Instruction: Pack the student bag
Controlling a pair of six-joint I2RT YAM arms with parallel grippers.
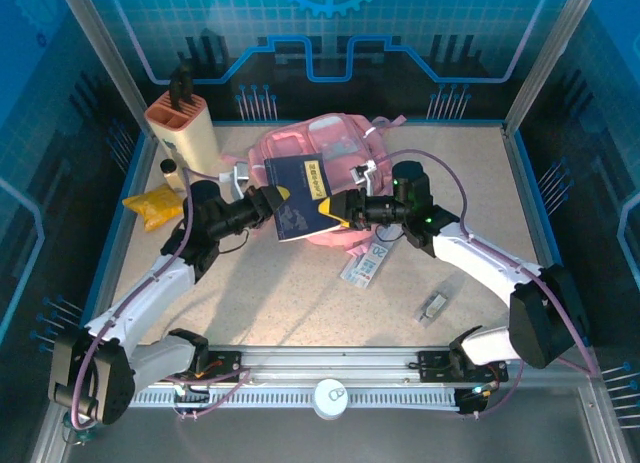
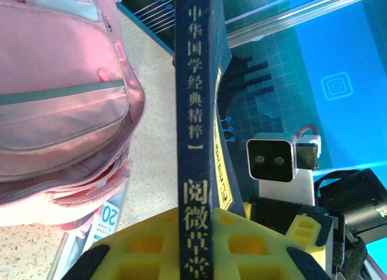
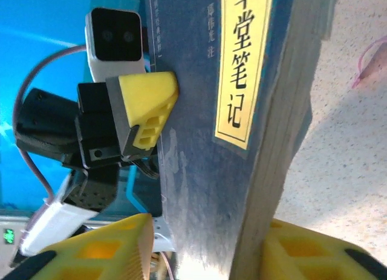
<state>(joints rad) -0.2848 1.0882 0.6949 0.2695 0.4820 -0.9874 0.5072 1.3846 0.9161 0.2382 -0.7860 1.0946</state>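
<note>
The student bag [image 1: 335, 143] lies flat on the tabletop, near the middle of the far edge. It is pink, with a see-through panel on top and grey zip lines on its front.

A dark blue book [image 1: 300, 195] with a yellow label is up in the air, just on the near side of the bag. Seen from above, the book hides a bit of the bag behind it.

The left tool [image 1: 272, 201] is clamped on the book. Its two yellow fingers [image 2: 139, 244] press on the covers, one on each side. The spine, with pale letters on it, runs up between them.

The right tool [image 1: 338, 211] is at the other side of the book, where the page edges are. Its yellow fingers [image 3: 103, 250] stand apart, one on each side of the book. A thin gap shows between one finger and the cover.

A tan holder [image 1: 180, 123] with black things standing in it is at the far left corner. A yellow packet [image 1: 152, 208] lies by the left edge. Flat packets [image 1: 365, 268] lie just on the near side of the bag. A small clear thing [image 1: 433, 306] lies closer to the near right corner.
</note>
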